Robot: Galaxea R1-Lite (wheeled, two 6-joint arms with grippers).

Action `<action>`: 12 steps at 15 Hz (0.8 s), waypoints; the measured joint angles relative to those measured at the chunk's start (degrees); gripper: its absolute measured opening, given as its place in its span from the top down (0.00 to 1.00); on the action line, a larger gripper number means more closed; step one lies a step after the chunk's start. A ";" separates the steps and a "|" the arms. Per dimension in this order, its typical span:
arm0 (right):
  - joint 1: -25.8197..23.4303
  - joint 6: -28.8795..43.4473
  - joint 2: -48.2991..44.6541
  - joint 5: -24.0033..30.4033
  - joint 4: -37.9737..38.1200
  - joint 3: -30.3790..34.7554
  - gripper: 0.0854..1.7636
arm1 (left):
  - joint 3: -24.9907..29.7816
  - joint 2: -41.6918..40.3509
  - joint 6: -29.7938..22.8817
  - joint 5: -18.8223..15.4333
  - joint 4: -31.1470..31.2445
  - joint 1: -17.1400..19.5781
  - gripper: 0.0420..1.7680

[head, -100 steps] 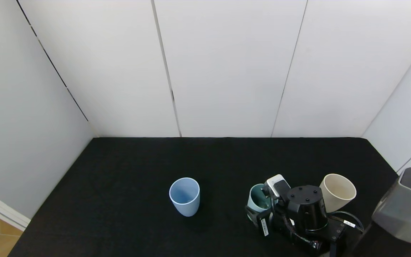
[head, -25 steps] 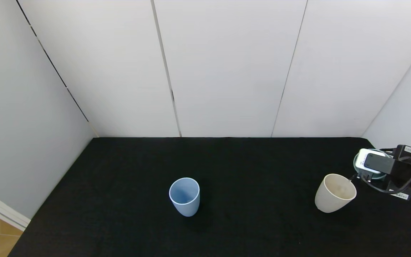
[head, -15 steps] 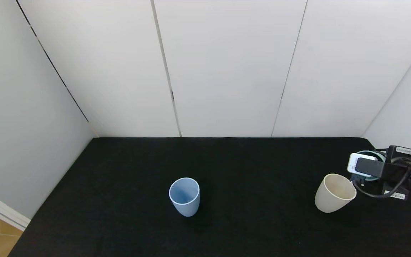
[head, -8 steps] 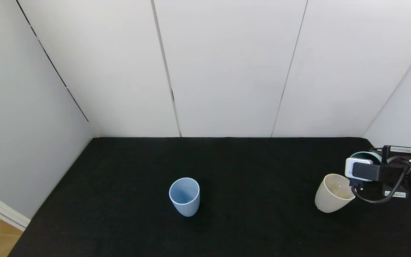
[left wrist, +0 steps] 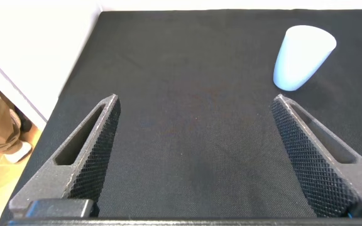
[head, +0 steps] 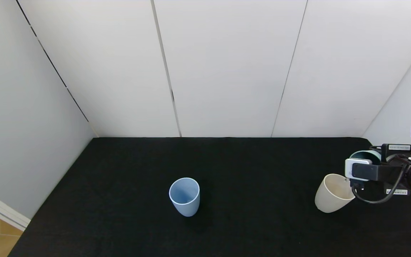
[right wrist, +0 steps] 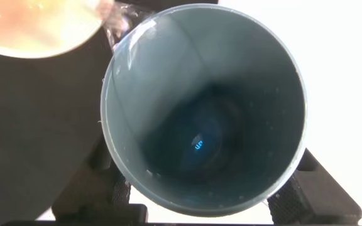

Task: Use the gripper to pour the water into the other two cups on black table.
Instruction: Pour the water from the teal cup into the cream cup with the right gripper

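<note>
Tipped further, teal cup [head: 365, 155] in right pincer's [head: 371, 167] clamp seemingly spills water [right wrist: 123, 31] into cream cup [head: 334, 193].

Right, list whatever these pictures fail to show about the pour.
- Right gripper: in the head view its white-grey module covers most of the teal cup; the grip itself is hidden.
- Cream cup: its water level is unreadable in the head view, and the right wrist view cuts it off at the edge.
- Light blue cup: too small to tell any water.
- Left gripper: out of the head view.
</note>
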 joint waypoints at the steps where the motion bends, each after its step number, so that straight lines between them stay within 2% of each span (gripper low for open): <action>1: -0.02 -0.57 0.00 -0.02 0.09 -0.24 0.35 | 0.00 0.00 0.00 0.00 0.00 0.00 0.03; 12: -0.13 -5.51 0.12 -1.43 -0.04 -0.83 0.35 | 0.00 0.00 -0.02 0.00 0.00 0.00 0.03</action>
